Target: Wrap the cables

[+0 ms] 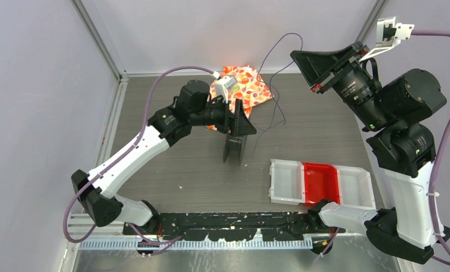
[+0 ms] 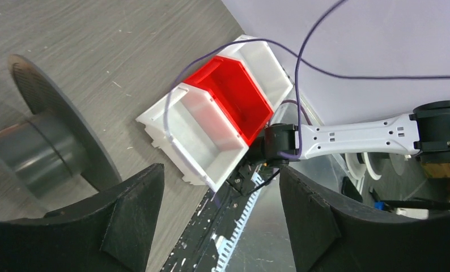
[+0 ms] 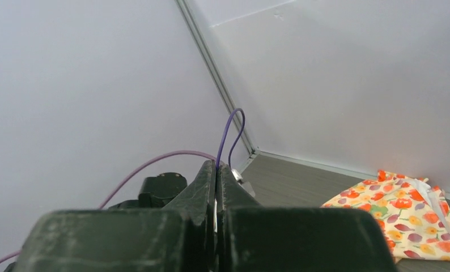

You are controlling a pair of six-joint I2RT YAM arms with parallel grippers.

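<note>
The cable (image 1: 272,47) is a thin dark purple strand. It arcs up from my right gripper (image 1: 295,56), drops past the floral cloth and runs down toward a black spool (image 1: 234,150) standing on the table. My right gripper (image 3: 217,170) is shut on the cable (image 3: 238,111), which loops up out of its fingertips, held high near the back wall. My left gripper (image 1: 242,122) hovers just above the spool, open and empty. In the left wrist view the gripper (image 2: 223,215) has its jaws wide apart, the spool (image 2: 35,147) sits at the left, and the cable (image 2: 297,90) crosses in mid-air.
A floral cloth (image 1: 248,85) lies at the back centre, and it also shows in the right wrist view (image 3: 404,209). Three joined bins stand at the front right: white (image 1: 285,181), red (image 1: 321,182), white (image 1: 356,184). Walls close in on the left, back and right.
</note>
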